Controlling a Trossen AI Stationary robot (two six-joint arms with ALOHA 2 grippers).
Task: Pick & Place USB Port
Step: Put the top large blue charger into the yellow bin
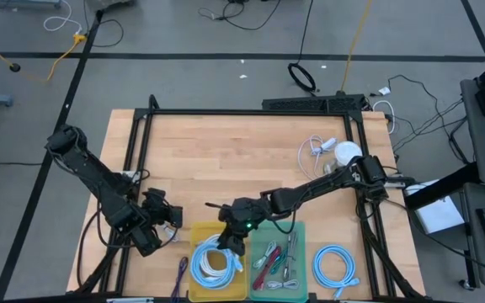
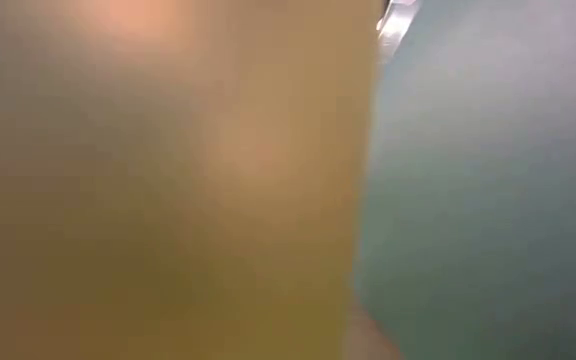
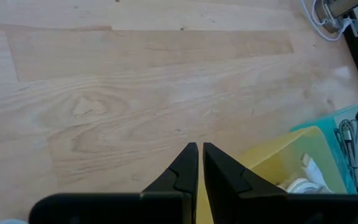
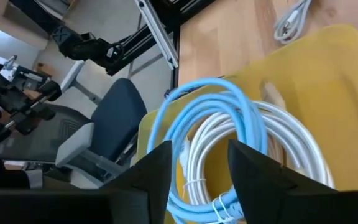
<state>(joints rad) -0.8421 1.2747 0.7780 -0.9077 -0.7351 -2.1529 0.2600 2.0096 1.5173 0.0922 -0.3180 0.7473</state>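
Note:
A yellow bin [image 1: 194,269] stands at the table's near edge and holds a coil of light-blue cable [image 4: 229,93] lying on a coil of white cable [image 4: 278,137]. My right gripper [image 4: 197,149] hangs open just over the bin's far end [image 1: 230,240]. Strands of both coils show between its fingers. My left gripper [image 3: 199,148] is shut on nothing, above bare wood left of the bin [image 1: 167,220]. The low view is blocked by the walls of the bins. My right gripper slants down at the coils from the table's far right side, one finger [image 4: 157,171] on either side of the blue strands [image 4: 185,180]. Whether a finger touches the cable I cannot tell. The coils lie in the bin.
A green bin [image 1: 303,269] with grey and red cables stands right of the yellow one. Another blue coil [image 1: 337,269] lies on the table right of it. White cables and a round white thing [image 1: 335,151] lie at the far right. A black frame [image 1: 251,112] borders the table.

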